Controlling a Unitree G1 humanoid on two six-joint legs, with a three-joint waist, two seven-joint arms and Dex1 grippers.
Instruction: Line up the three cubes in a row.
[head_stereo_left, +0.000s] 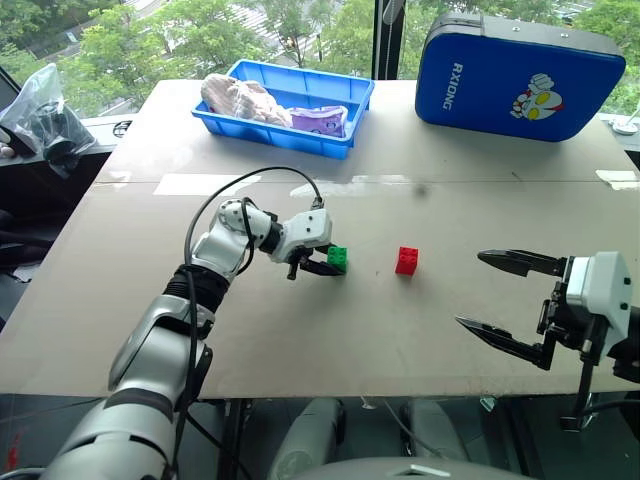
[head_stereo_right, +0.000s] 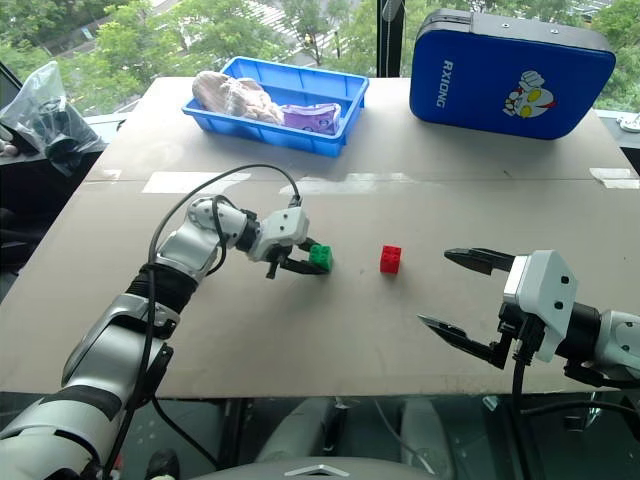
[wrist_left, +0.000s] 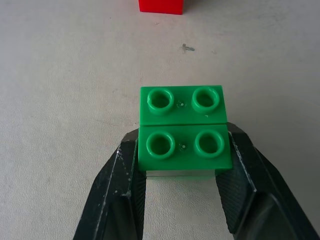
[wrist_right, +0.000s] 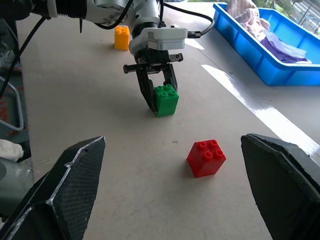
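While the right tool (head_stereo_left: 512, 304) gapes wide, the left tool (wrist_left: 180, 175) clamps the green cube (wrist_left: 183, 131).

I see the green cube (head_stereo_left: 338, 258) sitting upright on the counter (head_stereo_left: 300, 340), studs up, pinched between the left claw (head_stereo_left: 328, 266) fingers. The red cube (head_stereo_left: 407, 260) sits upright near it, apart, slightly turned. The yellow-orange cube (wrist_right: 121, 37) stands well beyond the green one.
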